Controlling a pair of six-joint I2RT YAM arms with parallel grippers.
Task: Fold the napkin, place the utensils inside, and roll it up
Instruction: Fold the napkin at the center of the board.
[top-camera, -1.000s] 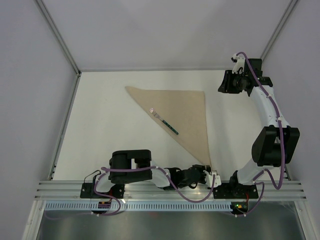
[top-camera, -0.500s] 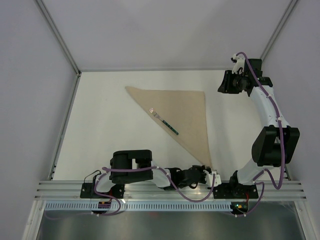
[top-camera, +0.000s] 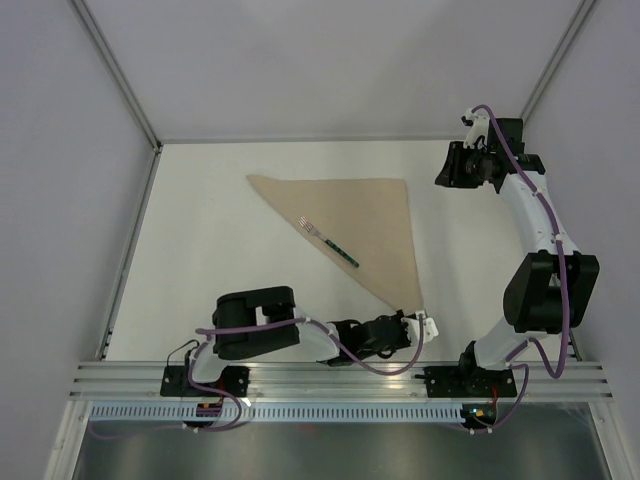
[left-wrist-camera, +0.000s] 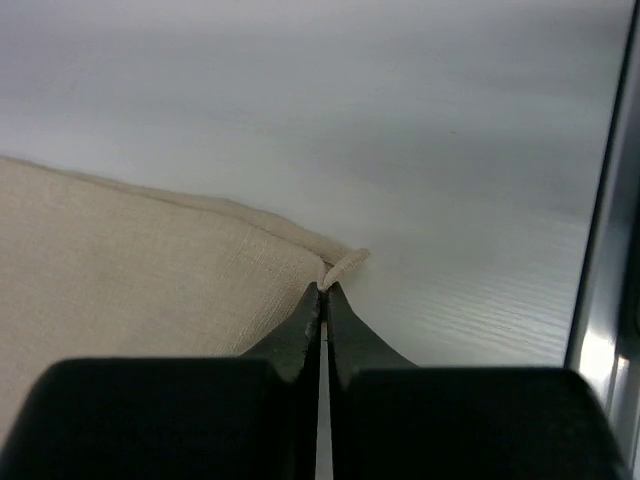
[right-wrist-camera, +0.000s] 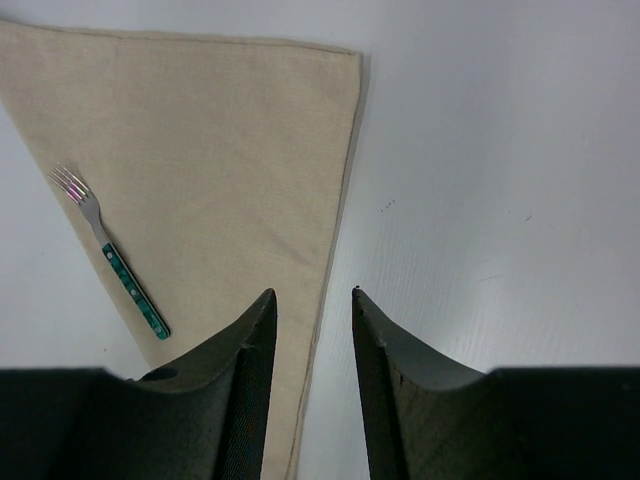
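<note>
The left gripper (left-wrist-camera: 322, 290) is pinching the very tip of the napkin's (top-camera: 365, 215) near corner, its 2 jaws pressed tight on just a little bit of cloth. I think that bit could slip out if the arm lifts or pulls.

The fork (top-camera: 330, 242) lies right along the napkin's long slanted edge. A tug on the cloth could slide it off onto the table (top-camera: 220, 260). Its tines point to the napkin's far left corner, and its green handle points toward the pinched corner.

The right gripper (right-wrist-camera: 313, 300) hangs spread above the bare table to the right of the napkin's far right corner, holding nothing.
</note>
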